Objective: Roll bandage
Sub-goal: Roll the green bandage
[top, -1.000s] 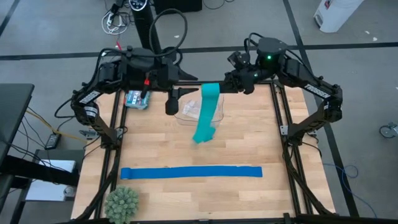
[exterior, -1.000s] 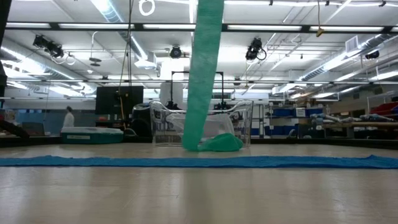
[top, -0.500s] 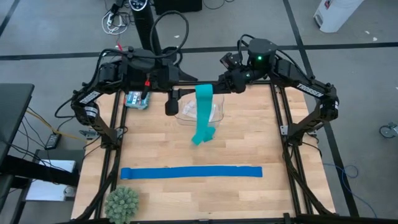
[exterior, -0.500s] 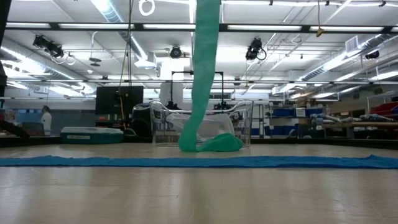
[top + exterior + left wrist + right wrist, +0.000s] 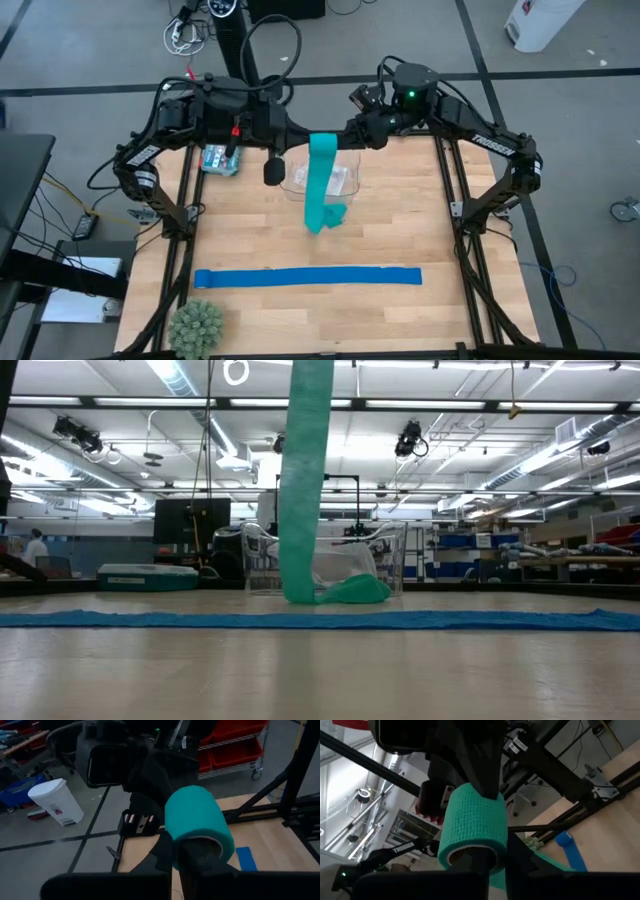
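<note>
The teal bandage is partly rolled: its roll [image 5: 323,140] is held high over the table's far middle, between my left gripper [image 5: 300,136] and my right gripper [image 5: 345,134], which meet at its two ends. Both are shut on it. The roll shows close up in the left wrist view [image 5: 197,822] and in the right wrist view [image 5: 472,822]. From the roll the unrolled strip [image 5: 304,480] hangs straight down. Its bunched lower end [image 5: 350,590] rests on the table next to a clear container. My left gripper holds the roll at one open end [image 5: 200,845], coming level from the table's left. One finger [image 5: 197,857] is inside the hollow core and the other is outside the wall. The roll lies level, lifted clear. My right gripper holds the roll's other open end [image 5: 470,852], coming level from the table's right. One finger [image 5: 470,862] sits in the core and the other [image 5: 522,857] lies against the outer wall. The strip hangs slack-straight below the roll.
A clear plastic container [image 5: 345,180] stands under the grippers. A royal-blue strip [image 5: 307,277] lies flat across the near half of the table. A green spiky ball [image 5: 195,327] sits at the near left corner, and a small teal box [image 5: 220,160] at the far left.
My right gripper has carried the roll toward the table's left, up to my left gripper. The hanging strip has swung left with it, while its bunched lower end has stayed on the table.
</note>
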`<state>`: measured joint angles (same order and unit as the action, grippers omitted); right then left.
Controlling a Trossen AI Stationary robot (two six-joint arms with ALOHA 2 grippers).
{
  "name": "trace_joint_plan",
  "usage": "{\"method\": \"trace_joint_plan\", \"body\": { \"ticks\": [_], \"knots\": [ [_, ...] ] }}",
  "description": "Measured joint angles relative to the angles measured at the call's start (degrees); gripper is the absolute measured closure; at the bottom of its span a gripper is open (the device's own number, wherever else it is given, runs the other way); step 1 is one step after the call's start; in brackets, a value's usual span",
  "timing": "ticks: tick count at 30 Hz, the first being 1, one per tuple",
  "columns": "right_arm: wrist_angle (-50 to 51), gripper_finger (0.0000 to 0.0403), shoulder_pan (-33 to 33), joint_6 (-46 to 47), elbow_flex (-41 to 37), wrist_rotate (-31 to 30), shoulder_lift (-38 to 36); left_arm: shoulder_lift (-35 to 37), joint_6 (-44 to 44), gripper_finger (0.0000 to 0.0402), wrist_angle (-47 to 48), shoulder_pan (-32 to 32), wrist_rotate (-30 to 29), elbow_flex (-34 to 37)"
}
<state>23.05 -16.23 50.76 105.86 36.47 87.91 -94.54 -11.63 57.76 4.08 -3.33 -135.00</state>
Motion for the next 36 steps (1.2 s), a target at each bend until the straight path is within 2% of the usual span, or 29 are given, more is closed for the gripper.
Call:
{"method": "trace_joint_plan", "body": {
  "ticks": [5,7,11,18,23,29,36],
  "knots": [
    [0.1,0.0326,-1.1,-3.4,0.0,-0.4,-1.2,0.1,7.1,0.0389,0.0,1.2,1.0,0.0],
    [0.3,0.0317,-1.4,-5.4,0.0,-2.5,-2.5,0.2,10.2,0.0389,-0.3,2.0,2.2,0.0],
    [0.5,0.0317,-1.0,-13.9,0.0,-8.8,-5.1,0.6,15.0,0.0389,-0.7,3.8,6.9,0.0],
    [2.0,0.0319,2.7,-30.2,0.0,-20.6,-7.5,0.4,20.6,0.0389,-1.8,5.8,10.9,0.0],
    [4.5,0.0318,5.7,-39.4,0.0,-24.9,-7.9,0.4,25.6,0.039,-3.8,6.9,13.2,0.0],
    [4.0,0.0309,8.8,-46.8,0.0,-32.8,-7.9,0.4,29.9,0.039,-4.2,7.6,13.8,0.0],
    [2.9,0.03,11.7,-52.2,0.0,-37.7,-8.0,0.4,35.1,0.039,-4.3,7.6,14.0,0.0]
  ]
}}
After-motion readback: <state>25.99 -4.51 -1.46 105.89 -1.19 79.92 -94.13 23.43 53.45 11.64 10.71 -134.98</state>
